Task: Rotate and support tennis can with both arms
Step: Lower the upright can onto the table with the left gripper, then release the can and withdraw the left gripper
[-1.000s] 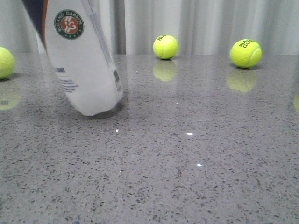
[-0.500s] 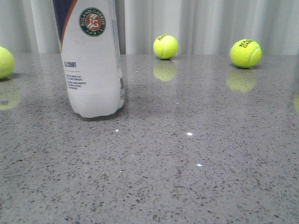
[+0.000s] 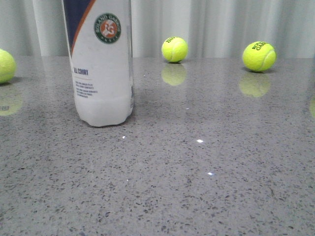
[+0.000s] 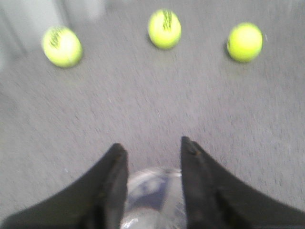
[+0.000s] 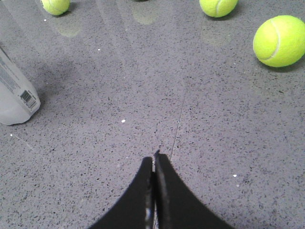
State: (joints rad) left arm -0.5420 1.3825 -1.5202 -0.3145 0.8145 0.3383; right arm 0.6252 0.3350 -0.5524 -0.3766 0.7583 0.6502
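The tennis can [image 3: 102, 69] stands upright on the grey table at the left of the front view, white with a navy and orange top part and the round Roland Garros badge. Its upper end runs out of that view. In the left wrist view my left gripper [image 4: 152, 147] has its two black fingers on either side of the can's navy-and-white end [image 4: 155, 198], closing on it. My right gripper [image 5: 155, 157] is shut and empty above the bare table, well to the right of the can's white base [image 5: 16, 98]. Neither gripper shows in the front view.
Three yellow-green tennis balls lie at the far side of the table: one at the left edge [image 3: 5, 65], one in the middle [image 3: 174, 49], one at the right [image 3: 259, 55]. Another ball [image 5: 279, 40] lies near the right gripper. A pale curtain hangs behind.
The can has swung from leaning with its top to the left to standing upright on its base, and has shifted slightly right. The balls have not moved.
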